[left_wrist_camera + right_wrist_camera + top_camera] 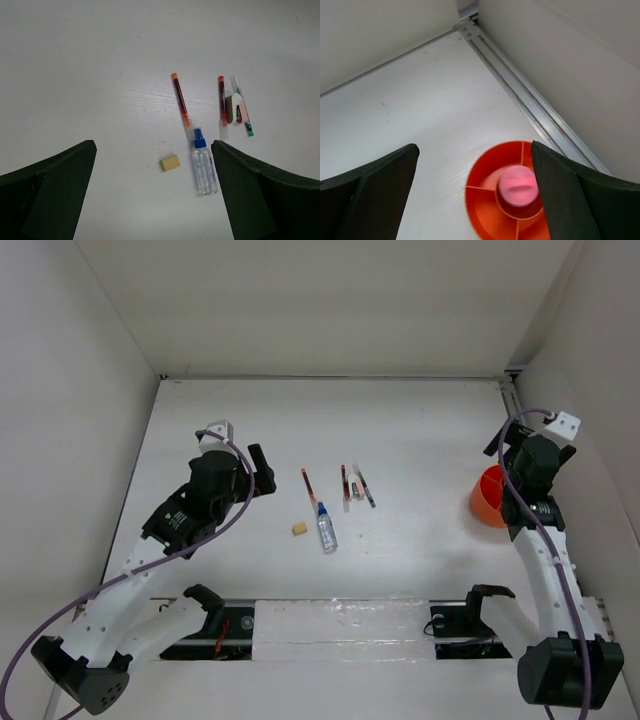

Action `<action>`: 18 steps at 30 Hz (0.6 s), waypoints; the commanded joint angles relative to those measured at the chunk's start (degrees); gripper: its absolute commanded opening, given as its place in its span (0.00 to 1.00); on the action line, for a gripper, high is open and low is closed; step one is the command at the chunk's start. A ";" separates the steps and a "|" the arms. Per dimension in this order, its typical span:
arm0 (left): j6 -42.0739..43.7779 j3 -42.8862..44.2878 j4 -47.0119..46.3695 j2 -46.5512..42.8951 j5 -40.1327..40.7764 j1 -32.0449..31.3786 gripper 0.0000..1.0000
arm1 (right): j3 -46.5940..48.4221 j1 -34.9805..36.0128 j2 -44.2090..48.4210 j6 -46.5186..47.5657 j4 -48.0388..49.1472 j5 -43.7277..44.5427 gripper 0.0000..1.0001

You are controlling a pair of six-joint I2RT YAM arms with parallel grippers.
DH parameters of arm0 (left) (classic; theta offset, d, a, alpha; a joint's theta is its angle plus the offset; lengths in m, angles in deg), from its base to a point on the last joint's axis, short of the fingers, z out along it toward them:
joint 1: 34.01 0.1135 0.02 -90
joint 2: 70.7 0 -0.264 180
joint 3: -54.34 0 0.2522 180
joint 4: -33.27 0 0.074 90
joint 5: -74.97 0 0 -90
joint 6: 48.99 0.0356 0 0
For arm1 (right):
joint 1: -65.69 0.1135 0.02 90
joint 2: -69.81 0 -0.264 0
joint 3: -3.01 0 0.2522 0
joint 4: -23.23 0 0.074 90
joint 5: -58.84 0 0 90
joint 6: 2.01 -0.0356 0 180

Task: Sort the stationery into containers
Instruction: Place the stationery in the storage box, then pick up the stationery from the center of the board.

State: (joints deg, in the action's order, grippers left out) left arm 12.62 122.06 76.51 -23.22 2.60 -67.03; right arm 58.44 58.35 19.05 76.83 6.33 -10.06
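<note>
The right end effector (474, 150) stood wide open and empty above the orange tub (487, 207); the pink-capped cylinder (518, 186) sat in its central ring. The left end effector (152, 145) was likewise open and empty over the surface (90, 75), where the blue-capped bottle (204, 167), tan eraser (169, 162) and pens (180, 99) lay

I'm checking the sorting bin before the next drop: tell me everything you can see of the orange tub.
The orange tub is round, glossy plastic, open-topped. Thin inner walls run from a central ring to the rim, splitting it into compartments. A pink-capped cylinder stands in the central ring; the compartments in view look empty. It sits upright on the white table near the right wall's metal rail, partly hidden by the right arm from above. The open right hand hangs over it.
</note>
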 commanded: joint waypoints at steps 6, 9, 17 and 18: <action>-8.97 2.74 3.66 1.38 4.70 -0.12 1.00 | 20.97 28.83 -9.32 0.17 -15.56 20.09 1.00; -10.03 3.26 4.36 0.86 3.47 1.46 1.00 | 26.69 40.53 -15.04 0.70 -19.54 29.51 1.00; -14.51 0.63 3.92 -2.22 4.52 2.87 1.00 | 21.71 48.37 -13.05 4.82 -9.88 17.15 1.00; -13.20 0.63 3.92 -2.22 3.82 2.87 1.00 | 20.92 48.38 -12.35 4.83 -9.00 13.39 1.00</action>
State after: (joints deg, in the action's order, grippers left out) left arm 0.38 122.91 80.88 -23.98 5.49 -64.32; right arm 80.34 105.94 3.33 79.91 -7.39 8.89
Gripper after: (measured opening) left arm 0.997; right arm 0.999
